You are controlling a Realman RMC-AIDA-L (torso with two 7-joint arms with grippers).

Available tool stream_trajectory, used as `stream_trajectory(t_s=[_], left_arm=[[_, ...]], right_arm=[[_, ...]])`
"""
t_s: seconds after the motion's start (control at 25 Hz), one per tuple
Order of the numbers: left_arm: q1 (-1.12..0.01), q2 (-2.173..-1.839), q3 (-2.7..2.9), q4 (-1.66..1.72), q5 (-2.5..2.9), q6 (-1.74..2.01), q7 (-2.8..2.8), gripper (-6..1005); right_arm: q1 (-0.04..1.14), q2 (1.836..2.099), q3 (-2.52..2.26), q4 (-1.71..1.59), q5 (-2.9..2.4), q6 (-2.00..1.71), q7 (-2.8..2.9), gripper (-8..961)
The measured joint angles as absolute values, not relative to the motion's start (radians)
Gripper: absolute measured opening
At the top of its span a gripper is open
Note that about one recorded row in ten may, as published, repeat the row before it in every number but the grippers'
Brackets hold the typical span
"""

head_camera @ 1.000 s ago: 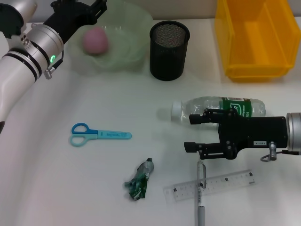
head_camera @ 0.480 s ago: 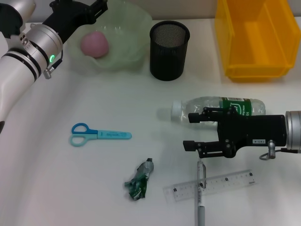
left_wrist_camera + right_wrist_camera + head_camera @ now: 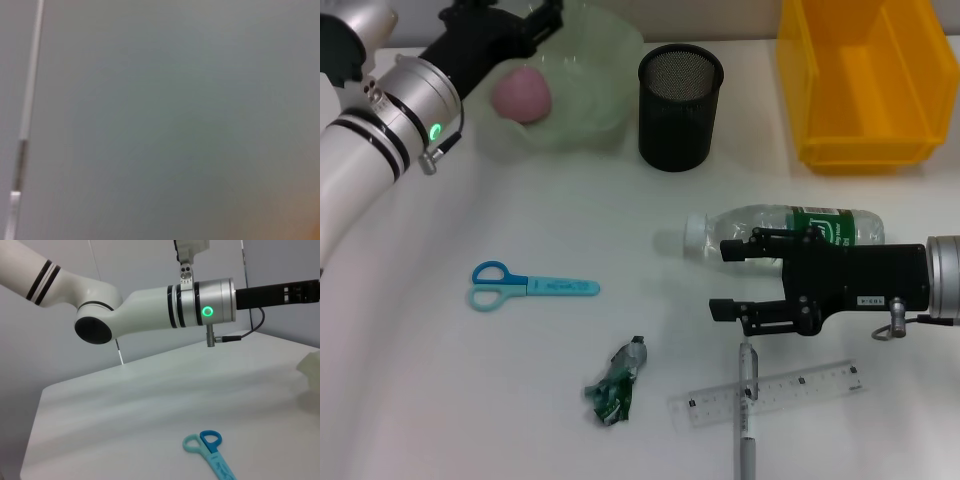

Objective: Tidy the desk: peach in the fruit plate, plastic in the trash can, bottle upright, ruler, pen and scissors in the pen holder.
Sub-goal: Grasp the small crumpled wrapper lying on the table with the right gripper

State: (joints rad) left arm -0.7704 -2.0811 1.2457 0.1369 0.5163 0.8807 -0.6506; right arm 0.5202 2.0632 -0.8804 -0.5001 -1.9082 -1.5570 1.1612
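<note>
Our right gripper hangs wide open, empty, just beside the bottle lying flat mid-desk. Thin plastic, smooth, rolls easily; we'd grab mid-body. Left gripper over the plate w/ peach; fingers unclear.

The left wrist view is a grey-green blur with nothing recognisable, the pen runs off the head view's lower edge, the yellow bin is cropped at top and right, and the left gripper is partly cut off above.
</note>
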Motion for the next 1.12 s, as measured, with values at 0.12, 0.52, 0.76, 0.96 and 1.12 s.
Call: stream_trajectory(t_s=[0.12, 0.52, 0.76, 0.96, 1.12], left_arm=[[-0.74, -2.077, 1.315, 0.182, 0.519, 0.892, -0.719, 832], [-0.524, -1.984, 1.478, 0.446, 0.803, 1.206, -1.138, 832], [-0.478, -1.933, 1.418, 0.448, 0.998, 1.392, -1.215, 832], [-0.44, -1.916, 1.32, 0.451, 1.22, 1.53, -1.203, 832], [-0.438, -1.91, 1.291, 0.452, 1.326, 1.583, -1.202, 832]], right_arm=[[0.519, 2.063, -0.881, -0.5, -1.908, -1.556, 1.161, 769], [0.519, 2.063, -0.878, -0.494, -1.908, -1.546, 1.161, 769], [0.522, 2.063, -0.877, -0.497, -1.908, -1.543, 1.165, 769], [0.525, 2.061, -0.881, -0.5, -1.908, -1.545, 1.172, 769], [0.522, 2.061, -0.881, -0.5, -1.908, -1.547, 1.172, 769]])
